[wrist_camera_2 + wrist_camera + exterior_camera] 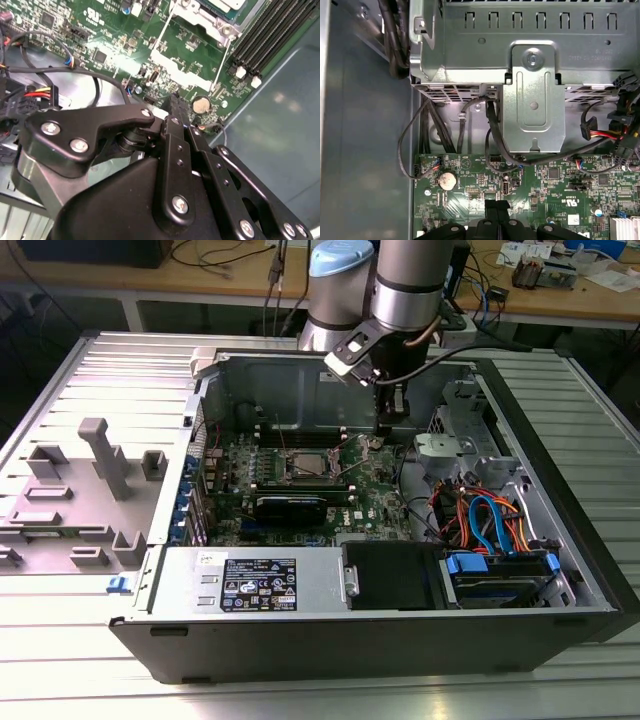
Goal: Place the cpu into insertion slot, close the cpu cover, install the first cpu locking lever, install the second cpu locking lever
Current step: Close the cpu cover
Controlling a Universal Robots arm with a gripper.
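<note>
1. Inside the open computer case [300, 645], the gripper [387, 422] hangs low over the green board [372, 490]. It is to the exterior view's right of the socket [288, 467] and apart from it.
2. In both wrist views its fingers [492, 210] are pressed together with no gap, and nothing is held at the tips [176, 102].
3. The tips sit close over the board, near a round coin battery [447, 180].
4. The chip [306, 464] lies in the socket as a silver-grey square inside the dark frame.
5. In the second wrist view, one wire lever [161, 37] and a second wire lever [224, 52] run out from the socket's corners.
6. I cannot tell whether the cover is down.
</note>
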